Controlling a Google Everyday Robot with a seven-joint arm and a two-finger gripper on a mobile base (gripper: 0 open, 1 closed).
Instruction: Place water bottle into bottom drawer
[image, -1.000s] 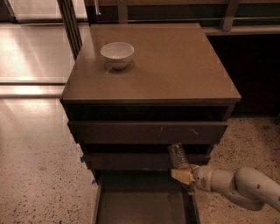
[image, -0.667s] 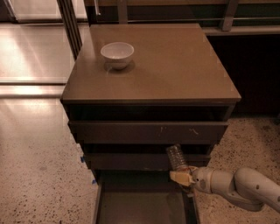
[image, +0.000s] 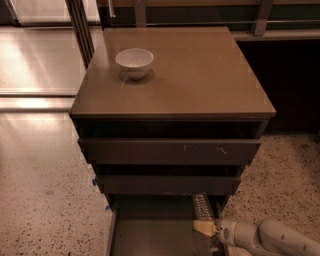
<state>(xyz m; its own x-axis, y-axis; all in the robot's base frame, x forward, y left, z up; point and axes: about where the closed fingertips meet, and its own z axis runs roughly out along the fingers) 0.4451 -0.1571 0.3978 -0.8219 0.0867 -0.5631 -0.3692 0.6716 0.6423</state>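
The hand (image: 205, 228) is clamped on the water bottle (image: 202, 205) above the bottom drawer (image: 150, 232)

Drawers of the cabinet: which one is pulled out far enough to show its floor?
The bottom drawer; the two upper drawers show only their fronts. The gripper holds the water bottle over its right side.

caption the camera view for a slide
Gripper holds the water bottle over the open bottom drawer, near its right wall; white bowl on cabinet top.

- Single camera, high, looking steeply down at the cabinet (image: 200, 75)'s front, close by.
- Gripper (image: 204, 227), clasping the water bottle (image: 202, 206), sits at the frame's lower right.
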